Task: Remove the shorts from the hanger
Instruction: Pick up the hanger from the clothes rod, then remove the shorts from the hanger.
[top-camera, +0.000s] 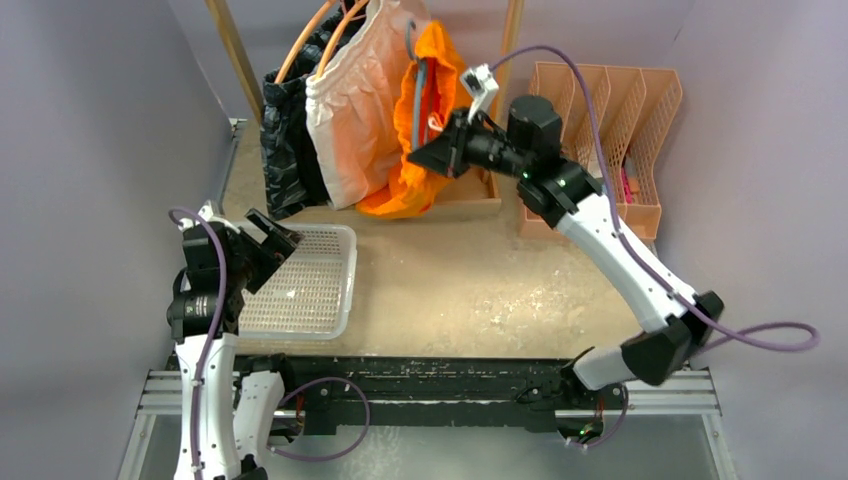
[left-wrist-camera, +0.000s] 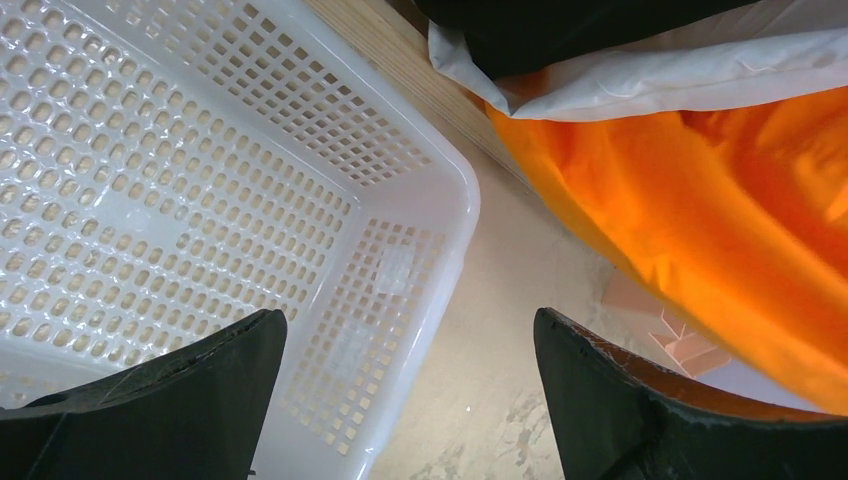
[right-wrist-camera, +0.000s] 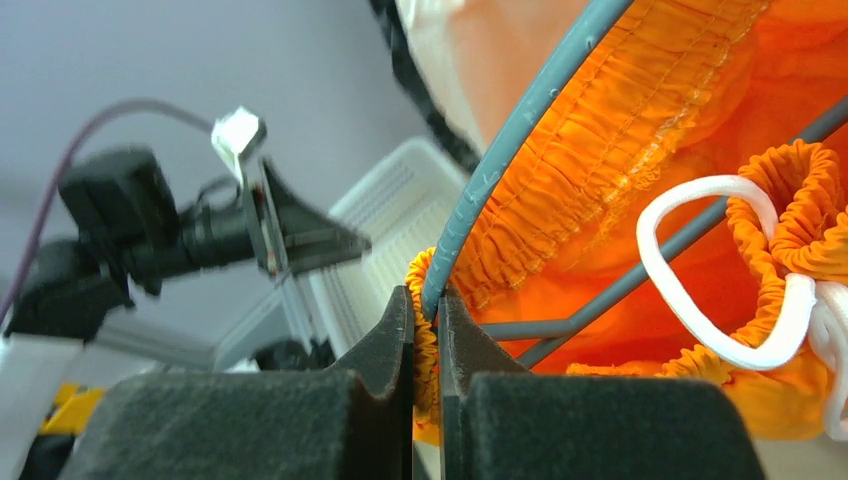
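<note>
**A:** why's the right gripper (right-wrist-camera: 425, 318) up at the rack?

**B:** its fingers are pinching the orange shorts (top-camera: 400, 195) waistband, hung on the grey hanger (right-wrist-camera: 520, 125), probably to tug it off. Left gripper (left-wrist-camera: 405, 335) hangs spread over the basket (left-wrist-camera: 400, 160), ready to receive.

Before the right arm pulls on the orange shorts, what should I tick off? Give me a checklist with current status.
1. Right claw shut on the bright orange fabric shorts' elastic waistband: ok.
2. Grey wire hanger outside that pinch: cannot tell; the wire runs right at the fingertips.
3. White drawstring free of the hanger: cannot tell; its loop crosses a wire.
4. Left claw open and empty: ok.
5. White perforated plastic basket below the left claw, empty where visible: ok.
</note>
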